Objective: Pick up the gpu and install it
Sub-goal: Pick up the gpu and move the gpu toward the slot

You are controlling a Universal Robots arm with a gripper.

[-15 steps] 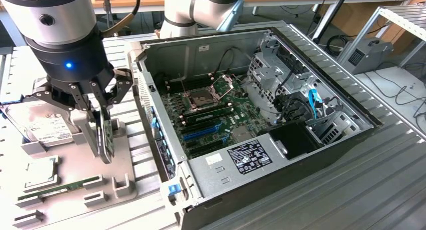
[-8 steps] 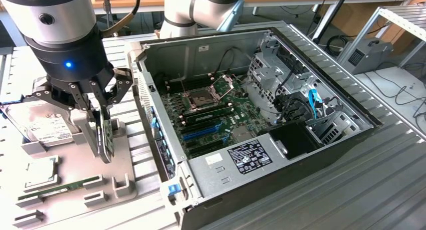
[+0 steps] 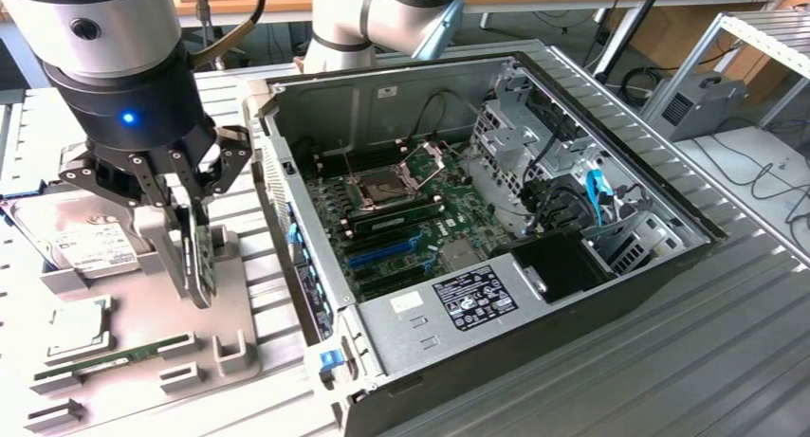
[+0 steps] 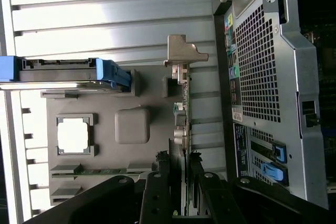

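Pickup underway, seemingly: gripper point(image 3: 193, 217) jaws pinched the gpu point(image 3: 203, 266) on edge at the grey holder point(image 3: 234, 337); clearing its slot likely needed a straight lift.

Hard drive point(image 3: 83, 240), memory stick point(image 3: 114, 355) — grey tray point(image 3: 150, 309).

Bright, even room light fills the exterior view, though the inside of the computer case point(image 3: 367, 100) lies in shade. From the wrist, the ribbed tabletop point(image 4: 105, 30) glares almost white, the chip point(image 4: 75, 135) is washed out, and the hand point(image 4: 178, 165) is dark.
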